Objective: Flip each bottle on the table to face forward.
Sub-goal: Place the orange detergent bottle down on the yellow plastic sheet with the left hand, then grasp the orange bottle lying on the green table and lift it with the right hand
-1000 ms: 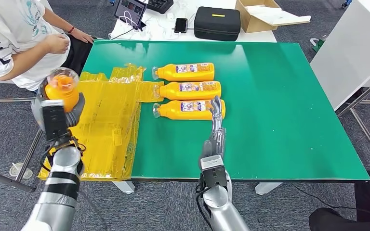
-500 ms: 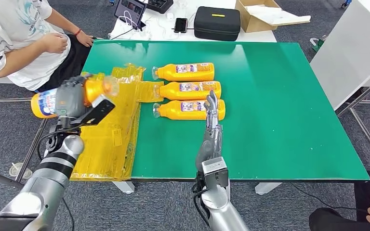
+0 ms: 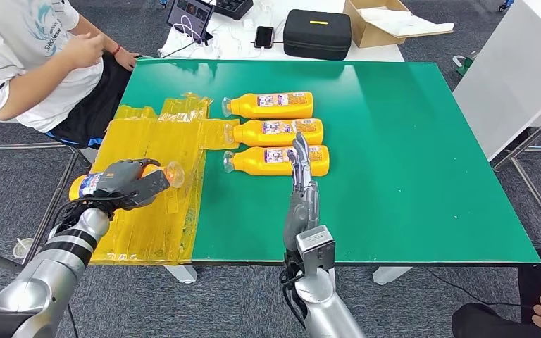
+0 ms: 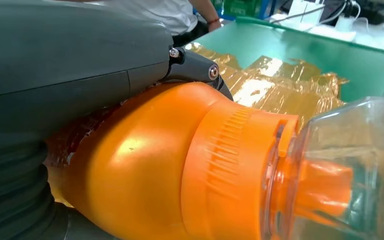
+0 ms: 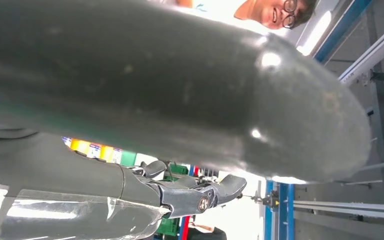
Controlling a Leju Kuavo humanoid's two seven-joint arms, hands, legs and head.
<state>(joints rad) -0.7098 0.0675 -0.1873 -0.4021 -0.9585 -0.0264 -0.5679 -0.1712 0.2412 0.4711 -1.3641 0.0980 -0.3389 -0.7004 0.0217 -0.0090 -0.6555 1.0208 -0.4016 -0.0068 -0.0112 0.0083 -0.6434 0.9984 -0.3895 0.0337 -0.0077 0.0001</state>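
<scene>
One bottle (image 3: pixel 123 182), gripped by the left hand (image 3: pixel 128 184), has dropped lower, now horizontal.

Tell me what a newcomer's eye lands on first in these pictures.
First, the row of three orange bottles lying on their sides on the green table, caps toward the crinkled yellow plastic sheet. Next, the left hand gripping a fourth orange bottle over that sheet. The right hand is held high above the table, clear of the bottles.
</scene>
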